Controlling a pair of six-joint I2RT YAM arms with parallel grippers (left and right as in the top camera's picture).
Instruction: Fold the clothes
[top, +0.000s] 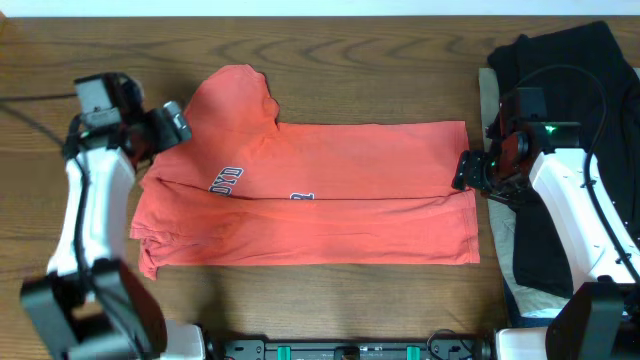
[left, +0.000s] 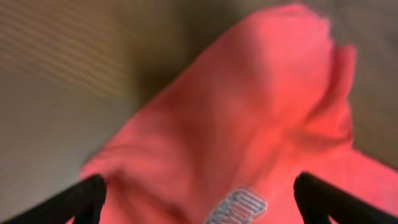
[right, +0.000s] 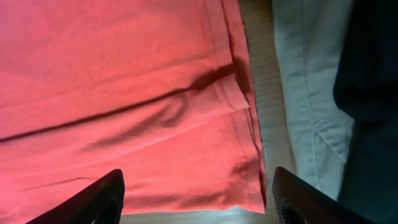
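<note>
The orange-red T-shirt (top: 320, 200) lies across the middle of the table, folded lengthwise, with a sleeve sticking up at the upper left and bits of white-and-navy lettering (top: 227, 181) showing at the fold. My left gripper (top: 172, 124) hovers at the shirt's upper-left sleeve, open and empty; its wrist view shows the blurred shirt (left: 249, 124) between the spread fingers (left: 199, 202). My right gripper (top: 466, 170) is at the shirt's right hem, open and empty; its wrist view shows the hem corner (right: 239, 102) between the spread fingers (right: 199, 199).
A black garment (top: 560, 60) lies at the right over a pale cloth (top: 489, 95), beside the shirt's hem. The pale cloth (right: 305, 93) and the dark garment (right: 373, 62) also show in the right wrist view. Wooden table (top: 340, 80) surrounds the shirt.
</note>
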